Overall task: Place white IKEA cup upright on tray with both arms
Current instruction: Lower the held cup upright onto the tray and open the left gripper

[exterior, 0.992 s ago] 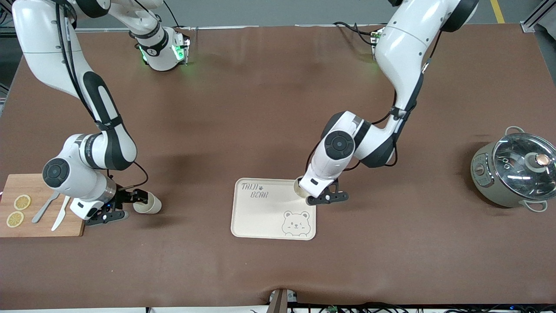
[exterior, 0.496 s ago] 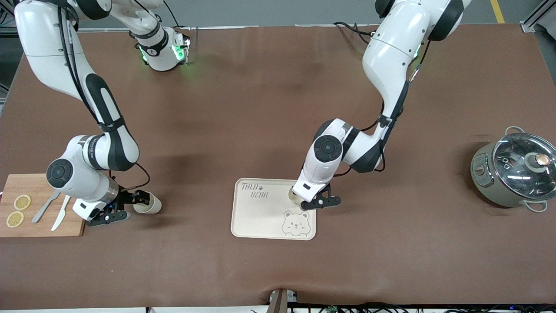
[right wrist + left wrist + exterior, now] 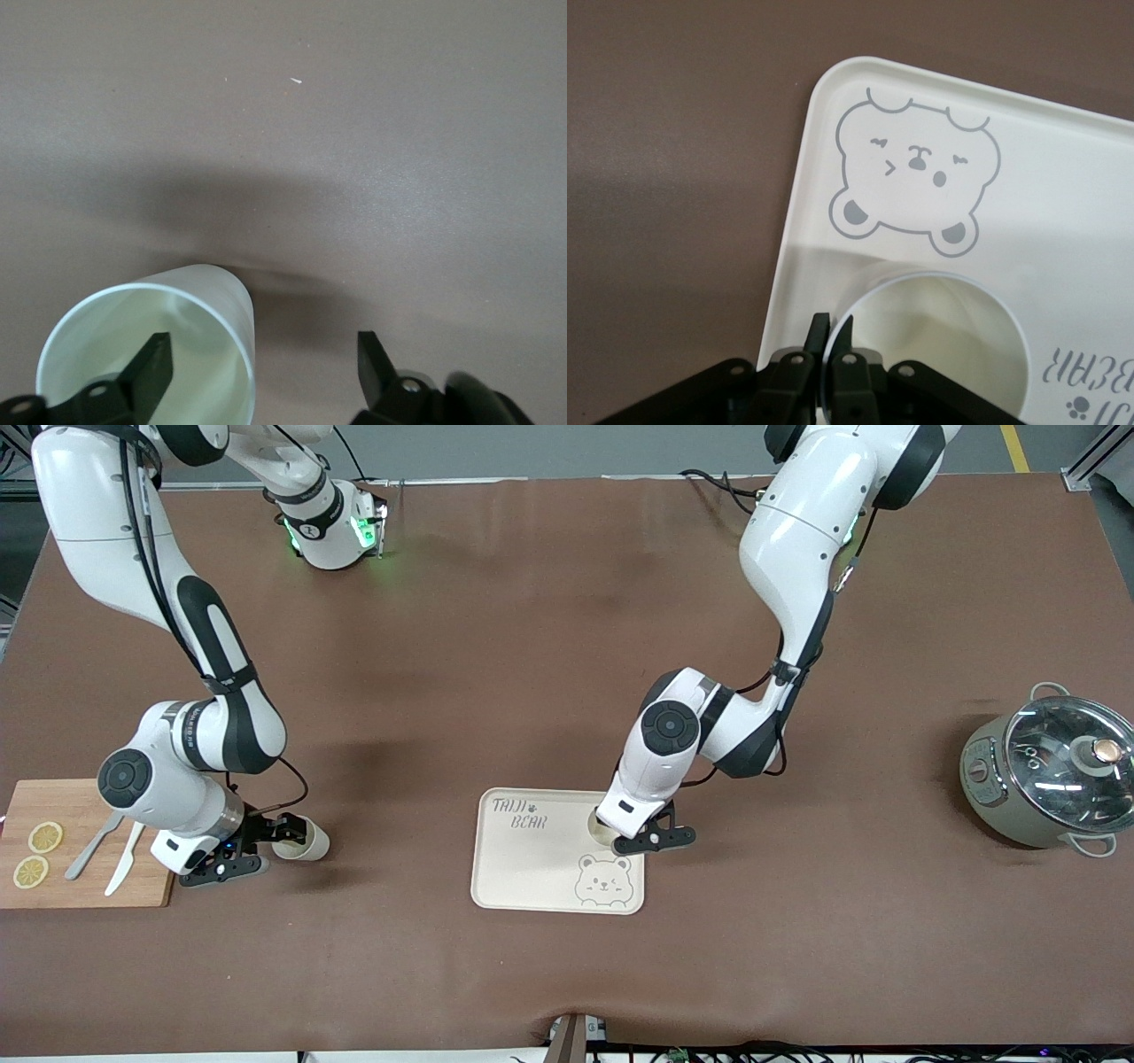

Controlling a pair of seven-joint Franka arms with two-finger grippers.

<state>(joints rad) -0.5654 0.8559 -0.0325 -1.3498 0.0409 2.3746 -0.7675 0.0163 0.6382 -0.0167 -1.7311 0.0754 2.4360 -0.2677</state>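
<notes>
Upright cup: a white upright cup (image 3: pixel 601 828) (image 3: pixel 939 354) stands mouth up on the tray (image 3: pixel 532 868) (image 3: pixel 1063 221), at the tray's edge toward the left arm's end of the desk (image 3: pixel 532 646), just above the bear drawing.

Left gripper: the left gripper (image 3: pixel 640 834) (image 3: pixel 831 329) is over that tray edge. Its fingers are pressed close together, pinching the cup's rim wall, one inside the mouth and one outside.

Lying cup: a second white cup, the lying cup (image 3: pixel 306 843) (image 3: pixel 217 305), rests on its side on the bare desk. It is just beside the cutting board (image 3: pixel 80 868), toward the right arm's end and well apart from the tray.

Right gripper: the right gripper (image 3: pixel 276 848) (image 3: pixel 263 354) sits low at the lying cup's mouth with its fingers spread wide. One finger (image 3: pixel 151 363) reaches into the mouth and the other stands clear of the wall.

Key relation: the lying cup's long axis runs level, straight away from the right gripper, with the open end facing it. Closing would likely catch the rim wall.

Nearer arm: the right arm, by far, for the lying cup.

Judgement: the left arm's cup looks placed. The right arm's grasp is not yet closed.

Other: a lidded pot (image 3: pixel 1045 779) stands at the left arm's end.
</notes>
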